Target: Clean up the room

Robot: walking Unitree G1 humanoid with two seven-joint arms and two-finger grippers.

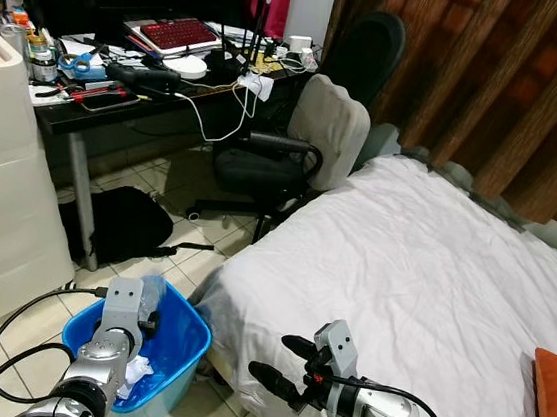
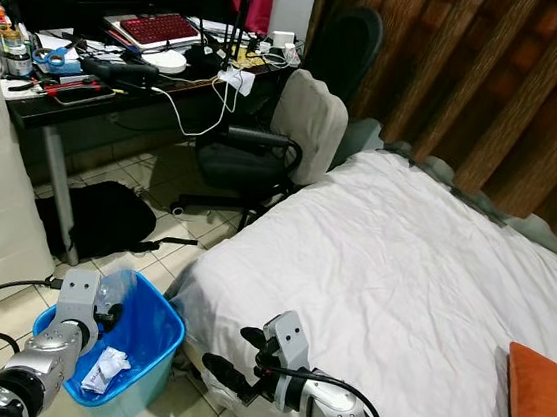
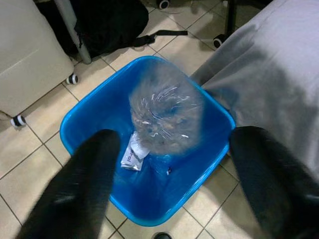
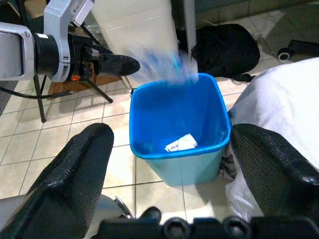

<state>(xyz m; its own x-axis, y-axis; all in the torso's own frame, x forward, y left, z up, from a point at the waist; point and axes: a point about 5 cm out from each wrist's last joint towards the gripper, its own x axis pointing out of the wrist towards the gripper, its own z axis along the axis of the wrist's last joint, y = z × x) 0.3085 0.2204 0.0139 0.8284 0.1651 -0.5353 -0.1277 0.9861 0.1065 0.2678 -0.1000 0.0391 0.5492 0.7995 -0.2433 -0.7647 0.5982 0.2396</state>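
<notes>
Head camera, left eye: I have the left gripper [image 1: 149, 327] over the blue bin [image 1: 190, 321] that stands on the tiled floor beside the bed [image 1: 421, 285], with a crumpled clear plastic bottle [image 1: 151, 293] at the bin's mouth just beside the fingertips. To do this drop well I judge I should keep the wrist centred over the opening and hold it there until the bottle settles, not swing away early and risk clipping the rim. Right eye: the right gripper [image 2: 241, 357] hovers at the bed's near edge, fingers apart and holding nothing; white paper scraps [image 2: 104, 368] lie at the bin's bottom. Left wrist view: both black fingers [image 3: 92, 179] are spread wide, and the bottle [image 3: 166, 113], motion-blurred, sits beyond and between them, apart from either pad, over the bin's middle, so I read it as released and falling inside the walls. A white wrapper [image 3: 133, 152] lies on the bin floor under it. Right wrist view: open fingers [image 4: 75, 169] frame the bin [image 4: 149, 137] from the bed side; the bottle is a blue-white blur [image 4: 164, 67] above the far rim, just past the left gripper's tip [image 4: 119, 63].
</notes>
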